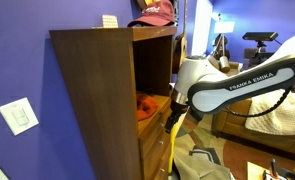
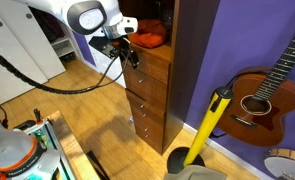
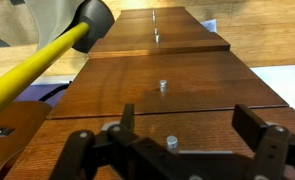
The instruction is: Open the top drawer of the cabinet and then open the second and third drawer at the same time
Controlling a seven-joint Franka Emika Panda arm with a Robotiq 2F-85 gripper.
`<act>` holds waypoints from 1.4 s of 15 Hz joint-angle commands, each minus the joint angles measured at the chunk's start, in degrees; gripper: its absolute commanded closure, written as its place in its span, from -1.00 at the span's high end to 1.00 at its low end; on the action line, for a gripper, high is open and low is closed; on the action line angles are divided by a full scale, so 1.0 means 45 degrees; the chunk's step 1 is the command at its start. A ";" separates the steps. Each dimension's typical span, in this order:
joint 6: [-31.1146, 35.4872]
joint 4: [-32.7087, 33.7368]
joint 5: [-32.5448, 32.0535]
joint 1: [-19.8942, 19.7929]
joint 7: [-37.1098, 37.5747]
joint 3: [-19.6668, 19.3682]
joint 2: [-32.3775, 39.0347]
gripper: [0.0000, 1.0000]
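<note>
A brown wooden cabinet (image 1: 92, 90) (image 2: 157, 95) has a stack of drawers below an open shelf. My gripper (image 2: 127, 52) (image 1: 175, 118) is at the top drawer front (image 2: 153, 66), just under the shelf. In the wrist view the gripper (image 3: 184, 110) is open, one finger on each side of the top drawer's small metal knob (image 3: 171, 142), without gripping it. The second drawer's knob (image 3: 162, 86) and a further knob (image 3: 155, 38) lie in line beyond it. The drawer fronts look flush and closed, except the third from the top, which sticks out a little.
An orange object (image 1: 147, 103) lies on the open shelf and a dark red cap (image 1: 155, 12) on top of the cabinet. A yellow pole with a black end (image 2: 209, 125) (image 3: 47, 65) leans beside the cabinet. A guitar (image 2: 257, 95) hangs on the purple wall.
</note>
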 commanded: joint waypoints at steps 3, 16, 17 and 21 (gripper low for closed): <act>0.0356 0.0034 -0.0093 0.0089 -0.0127 -0.0012 0.0191 1.00; 0.1949 -0.0201 -0.0053 0.0043 -0.0415 -0.0108 0.0793 0.45; 0.2053 -0.0205 -0.0041 0.0051 -0.0447 -0.0111 0.0820 0.29; 0.2497 -0.0284 -0.0114 0.0029 -0.0531 -0.0121 0.0878 -0.37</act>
